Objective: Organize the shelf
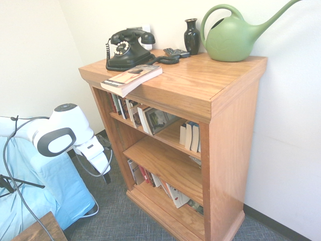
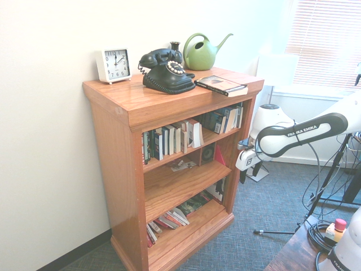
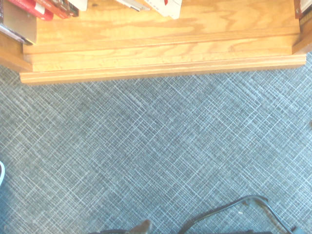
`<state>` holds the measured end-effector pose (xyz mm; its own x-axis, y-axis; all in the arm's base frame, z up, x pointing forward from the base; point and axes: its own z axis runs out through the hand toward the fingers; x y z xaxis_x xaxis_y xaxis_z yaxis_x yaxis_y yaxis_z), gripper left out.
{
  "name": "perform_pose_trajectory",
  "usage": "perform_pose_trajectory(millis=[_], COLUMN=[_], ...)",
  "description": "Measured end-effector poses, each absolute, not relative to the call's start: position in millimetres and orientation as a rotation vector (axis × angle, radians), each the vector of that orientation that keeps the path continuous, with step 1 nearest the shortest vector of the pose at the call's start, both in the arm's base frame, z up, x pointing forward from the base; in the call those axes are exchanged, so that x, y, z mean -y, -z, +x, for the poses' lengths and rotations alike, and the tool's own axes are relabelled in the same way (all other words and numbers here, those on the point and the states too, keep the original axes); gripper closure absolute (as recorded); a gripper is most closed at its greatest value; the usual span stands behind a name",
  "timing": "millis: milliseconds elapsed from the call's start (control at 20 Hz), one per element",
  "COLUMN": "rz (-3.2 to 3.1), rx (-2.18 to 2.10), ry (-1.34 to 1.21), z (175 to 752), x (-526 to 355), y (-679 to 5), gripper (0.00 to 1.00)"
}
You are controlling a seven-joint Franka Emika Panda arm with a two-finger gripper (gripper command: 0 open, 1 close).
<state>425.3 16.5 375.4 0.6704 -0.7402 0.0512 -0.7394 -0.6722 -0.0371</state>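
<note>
Your oak shelf (image 2: 169, 169) stands against the wall on grey carpet (image 3: 156, 146). Top tier: upright books (image 2: 169, 141) in a row; middle tier: a few items, some standing at the far end; bottom tier: books (image 2: 169, 219) mostly leaning. On top: clock (image 2: 114, 64), black telephone (image 2: 166, 70), vase (image 1: 191, 36), green watering can (image 1: 233, 37), one flat book (image 1: 131, 78). Your gripper (image 1: 106, 175) hangs beside the shelf, pointing down, jaws spread wide, holding nothing

White rounded arm (image 2: 293, 135), dark grey joint bands, black "FRANKA EMIKA" lettering, white claw (image 2: 243, 169)
</note>
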Motion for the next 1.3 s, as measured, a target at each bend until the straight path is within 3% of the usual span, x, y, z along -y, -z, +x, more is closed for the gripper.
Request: perform_pose_trajectory(millis=[250, 700, 1150, 1300], rz=[-2.917, -3.251, -3.524, -3.569], rx=[-1.235, -1.038, -0.770, -0.742], ry=[0.167, 0.842, 1.551, 1.660], z=[431.1, 459.8, 480.0, 482.8], x=[-12.1, 9.0, -30.9, -49.6], y=[-383.9, -497.7, -569.4, -576.5], gripper=[0.00, 0.00, 0.00, 0.00])
